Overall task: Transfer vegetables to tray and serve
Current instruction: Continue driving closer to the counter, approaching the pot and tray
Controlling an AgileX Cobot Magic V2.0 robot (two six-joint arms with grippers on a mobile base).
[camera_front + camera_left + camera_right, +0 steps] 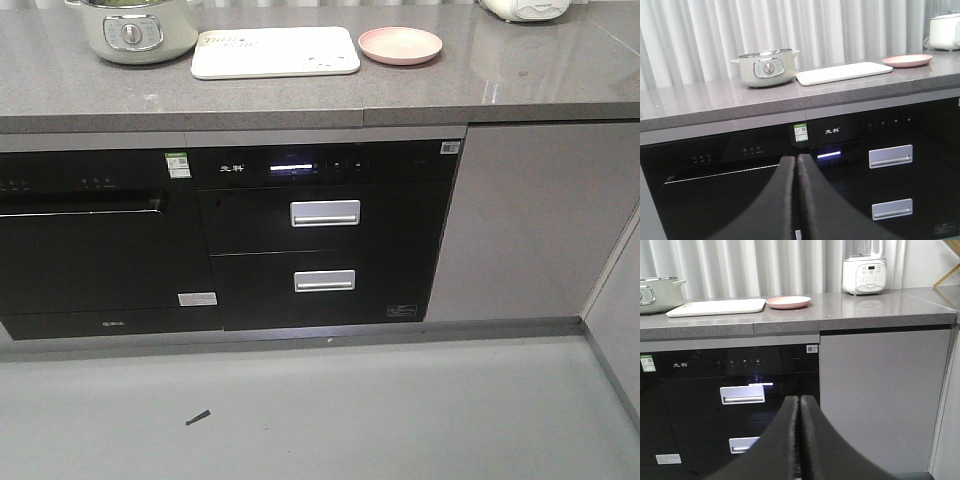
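Left claw (796, 159) and right claw (800, 399) were both pressed closed and empty, higher than the tray (285, 55). No lettuce was visible. Task apparently unstarted; next, finding and reaching it.

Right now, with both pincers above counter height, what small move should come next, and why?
Probably bring the arms forward toward the counter. The left pincer and right pincer are shut, aimed above the black appliance fronts, set back from the counter where the tray lies bare. No vegetables show yet, so a closer look seems needed.
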